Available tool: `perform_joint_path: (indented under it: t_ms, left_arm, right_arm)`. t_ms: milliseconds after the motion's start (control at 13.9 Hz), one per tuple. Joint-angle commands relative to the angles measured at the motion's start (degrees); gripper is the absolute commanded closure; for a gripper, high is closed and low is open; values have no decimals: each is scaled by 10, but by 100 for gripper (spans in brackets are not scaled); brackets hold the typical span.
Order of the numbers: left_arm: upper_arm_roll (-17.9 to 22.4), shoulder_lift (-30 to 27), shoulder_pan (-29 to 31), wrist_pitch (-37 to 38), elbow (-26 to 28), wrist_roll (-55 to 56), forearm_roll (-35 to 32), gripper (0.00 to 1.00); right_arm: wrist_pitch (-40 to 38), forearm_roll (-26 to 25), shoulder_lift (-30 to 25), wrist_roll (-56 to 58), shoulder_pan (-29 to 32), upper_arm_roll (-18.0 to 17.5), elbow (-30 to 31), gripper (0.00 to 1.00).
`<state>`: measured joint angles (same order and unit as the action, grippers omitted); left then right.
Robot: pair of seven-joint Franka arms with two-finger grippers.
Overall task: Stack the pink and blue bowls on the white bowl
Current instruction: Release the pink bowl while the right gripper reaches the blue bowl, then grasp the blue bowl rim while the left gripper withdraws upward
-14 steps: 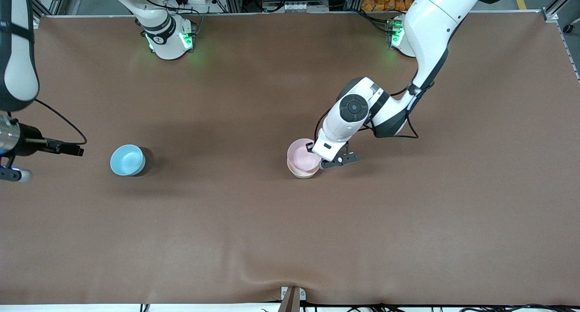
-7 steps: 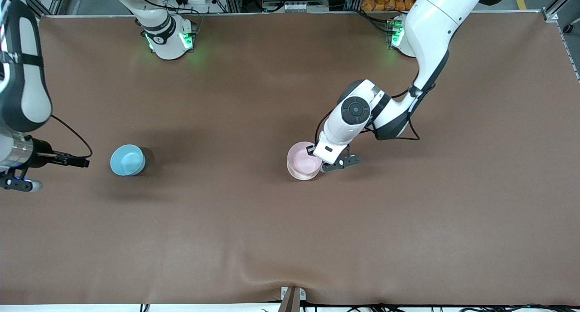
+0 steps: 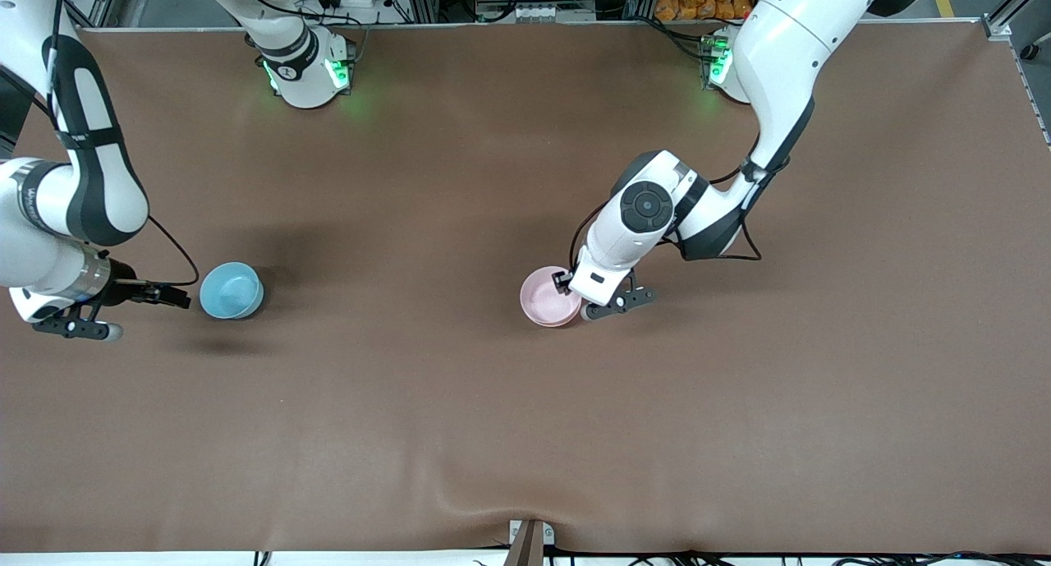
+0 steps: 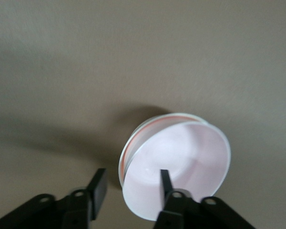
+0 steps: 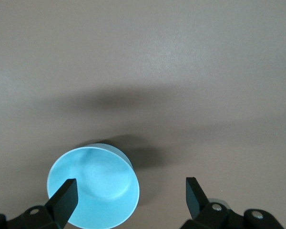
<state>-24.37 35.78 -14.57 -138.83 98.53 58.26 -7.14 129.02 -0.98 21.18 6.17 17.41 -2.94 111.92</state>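
Now nested in white bowl (image 4: pixel 133 143): pink bowl (image 3: pixel 548 301), freed by parted left gripper (image 3: pixel 572 293).
Moved beside blue bowl (image 3: pixel 231 290): right gripper (image 5: pixel 131 200), spread wide.

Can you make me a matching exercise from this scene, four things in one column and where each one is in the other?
Things:
1. pink bowl
2. blue bowl
3. left gripper
4. right gripper

Places or states:
A. open, straddling the pink bowl's rim
B. alone on the table, toward the right arm's end
C. nested in the white bowl
D. open, beside the blue bowl

Pairs: 1-C, 2-B, 3-A, 4-D
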Motion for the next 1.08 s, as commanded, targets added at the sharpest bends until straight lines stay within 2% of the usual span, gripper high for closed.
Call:
perform_joint_path:
  t_ms: [0,72,215,502,574,645,717,789,1004]
  left_arm:
    - [-1,-74,39,63,3,2,-19,0]
    - [-2,-104,52,91,3,-7,-19,0]
    - [-4,-164,98,157,2,-48,-17,0]
    - [-7,-267,178,257,-3,-157,-5,0]
    - [-5,-286,189,293,-4,-181,-5,0]
    - [-4,-301,204,319,-13,-213,-5,0]
    - [-3,-311,214,344,-26,-244,-5,0]
    - [-3,-317,224,371,-44,-265,-5,0]
    - [0,-319,263,431,-103,-330,7,0]
  right_arm:
    - [31,-4,15,18,23,-10,13,4]
    - [60,-4,16,27,25,-10,33,10]
    - [131,-4,17,31,18,-10,84,16]
    - [164,-3,17,31,17,-13,126,30]
    - [164,-4,16,31,15,-14,131,41]
    - [163,-3,16,31,15,-14,132,58]
    - [163,-3,16,31,16,-14,132,84]
    - [163,-4,15,31,16,-14,131,100]
    - [155,-2,12,21,11,-15,122,100]
